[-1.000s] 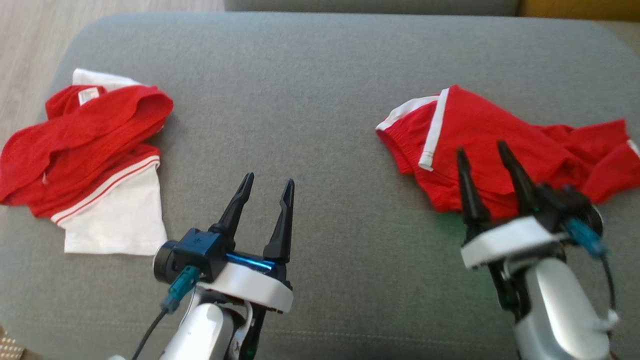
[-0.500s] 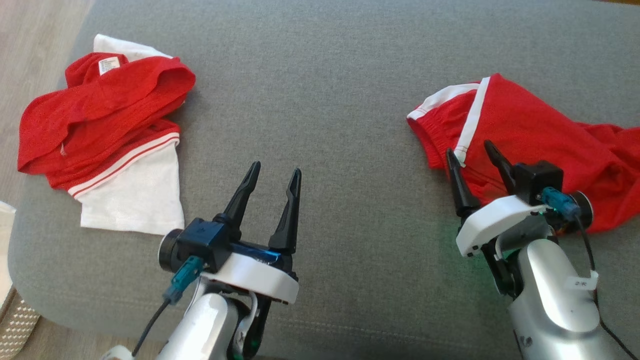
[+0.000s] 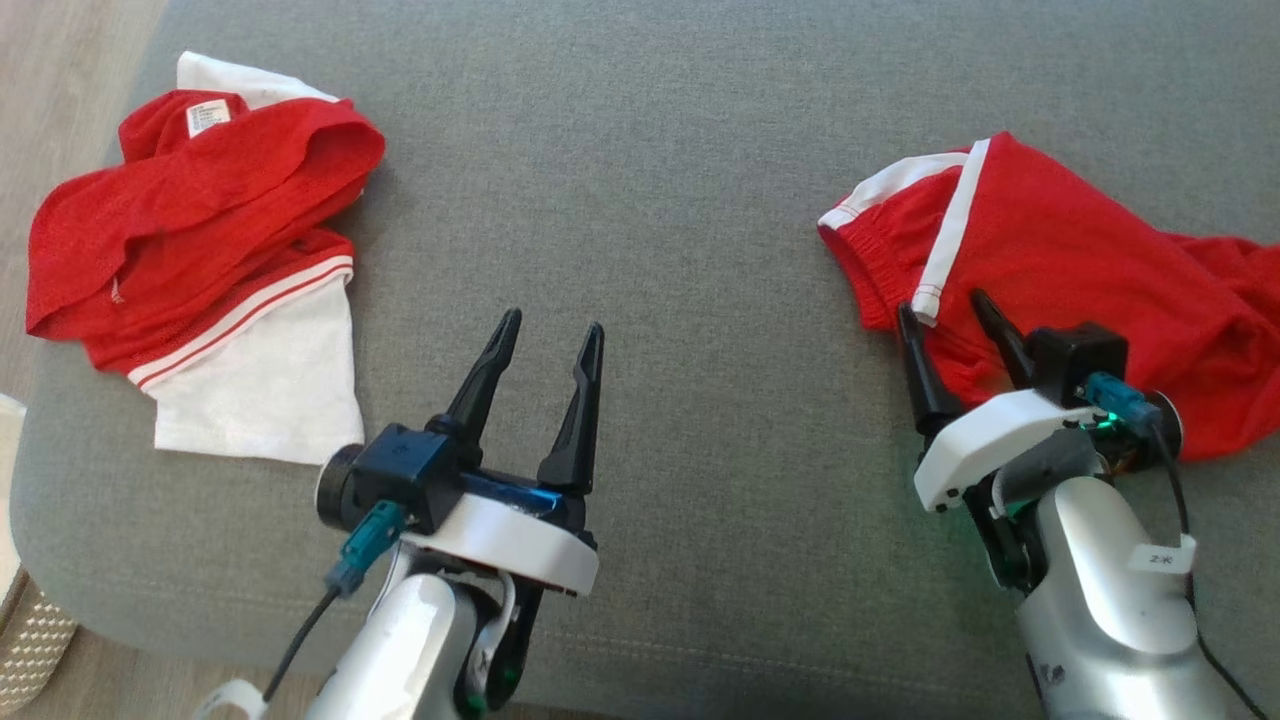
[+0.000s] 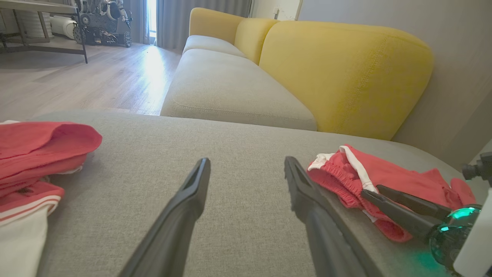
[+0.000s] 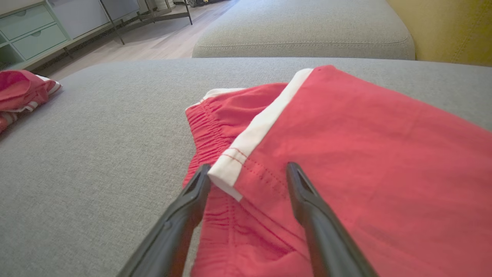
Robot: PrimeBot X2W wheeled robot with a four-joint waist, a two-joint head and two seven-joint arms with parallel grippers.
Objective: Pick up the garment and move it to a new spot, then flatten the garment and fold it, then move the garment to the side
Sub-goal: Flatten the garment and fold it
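A crumpled red garment (image 3: 1080, 250) with a white side stripe and an elastic waistband lies on the right of the grey cushion (image 3: 660, 200). My right gripper (image 3: 942, 304) stands open over its near left corner. In the right wrist view the two fingers of the right gripper (image 5: 248, 167) straddle the end of the white stripe on the red garment (image 5: 365, 154), just above the cloth. My left gripper (image 3: 553, 322) is open over bare cushion in the middle, with nothing between its fingers. The left wrist view shows the left gripper (image 4: 246, 161) wide apart, the garment (image 4: 384, 177) to its right.
A second red and white garment (image 3: 200, 230) lies bunched at the cushion's left end, near the edge. Wooden floor (image 3: 60, 60) runs past that edge. A yellow sofa back (image 4: 346, 73) and another grey seat (image 4: 230, 88) stand beyond the cushion.
The head camera has tipped down and shifted. My right gripper has come lower and to the left over the garment's striped corner. The left gripper has kept its place; both stay open.
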